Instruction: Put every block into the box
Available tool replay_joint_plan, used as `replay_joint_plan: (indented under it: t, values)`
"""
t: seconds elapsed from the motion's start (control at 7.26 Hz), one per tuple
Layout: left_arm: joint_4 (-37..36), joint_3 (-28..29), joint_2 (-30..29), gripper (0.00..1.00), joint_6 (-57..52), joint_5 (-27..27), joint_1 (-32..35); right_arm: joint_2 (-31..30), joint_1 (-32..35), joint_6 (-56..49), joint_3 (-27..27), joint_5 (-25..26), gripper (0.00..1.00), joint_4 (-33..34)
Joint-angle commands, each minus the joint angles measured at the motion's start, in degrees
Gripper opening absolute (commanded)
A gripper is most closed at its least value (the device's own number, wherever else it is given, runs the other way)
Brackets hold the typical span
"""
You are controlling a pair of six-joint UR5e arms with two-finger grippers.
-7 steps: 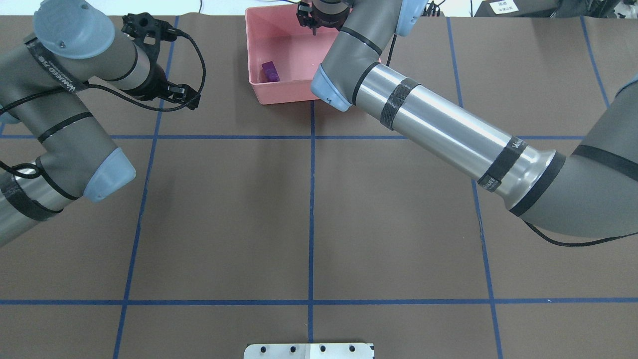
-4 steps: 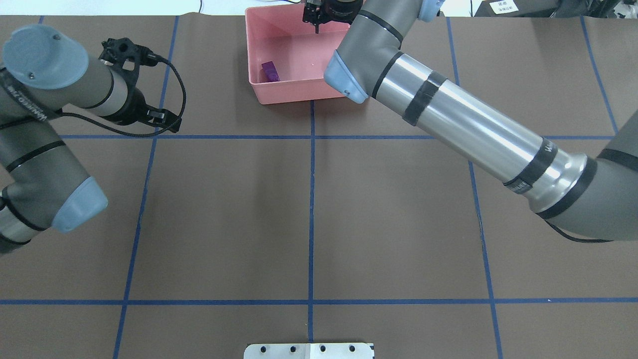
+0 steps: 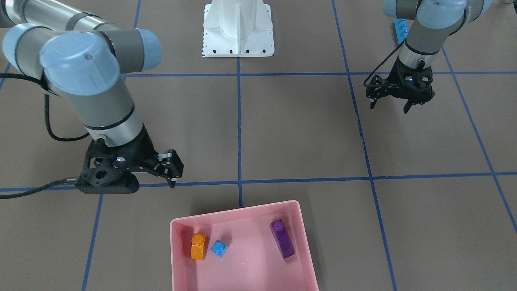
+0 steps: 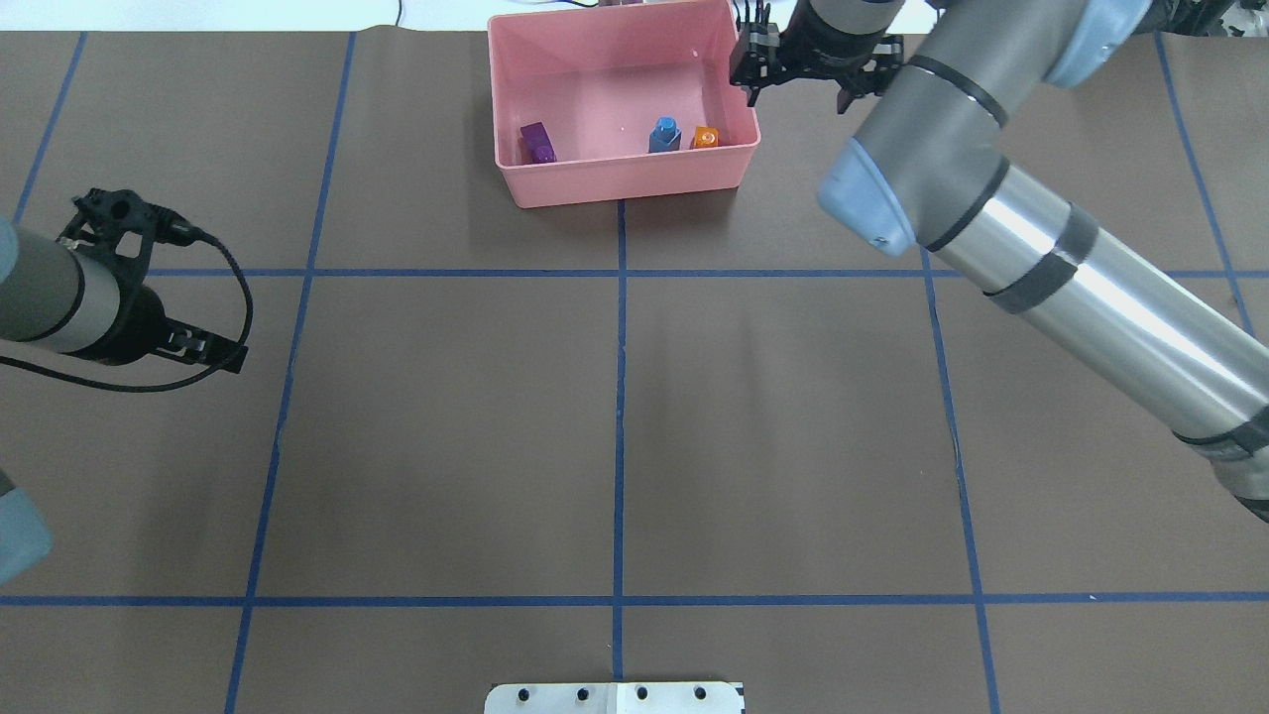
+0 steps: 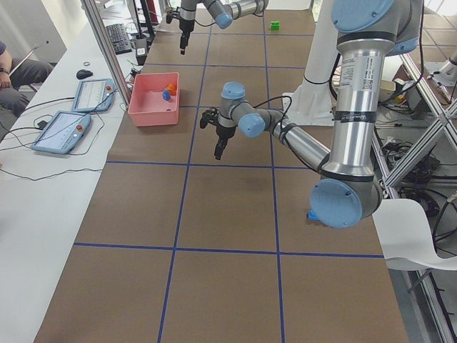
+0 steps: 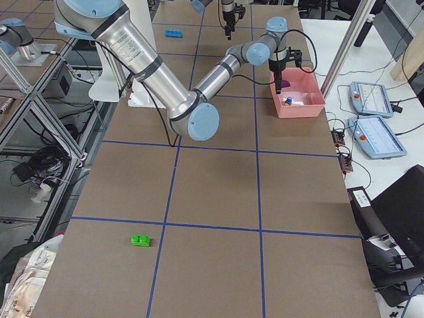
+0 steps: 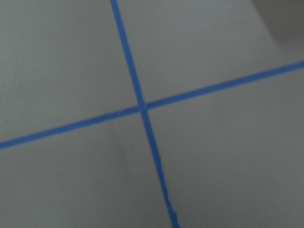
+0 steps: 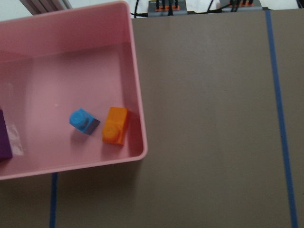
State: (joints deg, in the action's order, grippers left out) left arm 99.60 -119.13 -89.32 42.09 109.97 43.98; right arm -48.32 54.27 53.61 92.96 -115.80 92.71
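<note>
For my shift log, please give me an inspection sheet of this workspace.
surface: brown table cover with blue tape grid.
job's things: pink box holds purple block, small blue block, orange block; green block and long blue block lie outside on the table.
clutter: nothing seen.
grippers: left gripper and right gripper open, fingers empty; the right one is beside the box.
cables: black cable loops at the left wrist.
surroundings: white robot base; two tablets on a side bench.
</note>
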Motion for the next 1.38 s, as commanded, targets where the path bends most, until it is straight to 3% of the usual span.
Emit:
replay_joint_plan:
  t: [0.0, 0.28, 0.41, 0.69, 0.83, 0.96, 1.24]
  values:
    - [0.2, -3.1, 10.1, 1.0, 0.2, 0.2, -2.4, -13.0, 3.4, -7.7, 16.3, -2.8, 0.99, 6.1]
    - [0.2, -4.0, 17.6, 1.0, 0.4, 0.4, -6.9, -18.6, 5.6, -11.4, 21.4, -5.0, 0.99, 6.7]
    - [1.2, -3.9, 20.7, 1.0, 1.6, 4.1, -7.8, -20.7, 6.5, -14.4, 22.8, -5.1, 0.99, 6.6]
    - [12.2, -2.7, 29.9, 1.0, 10.0, 6.0, -14.1, -22.4, 7.1, -16.3, 24.9, -5.1, 0.99, 6.7]
    - [20.0, -1.0, 35.6, 1.0, 10.1, 6.5, -16.2, -22.5, 7.2, -16.3, 25.9, -5.1, 0.99, 6.7]
    - [23.2, -0.6, 38.8, 1.0, 10.4, 8.3, -18.2, -22.4, 7.1, -16.3, 26.0, -5.1, 0.99, 6.6]
    - [24.4, 0.4, 39.4, 0.97, 10.9, 11.2, -22.1, -22.4, 7.1, -16.5, 26.4, -5.0, 0.99, 6.6]
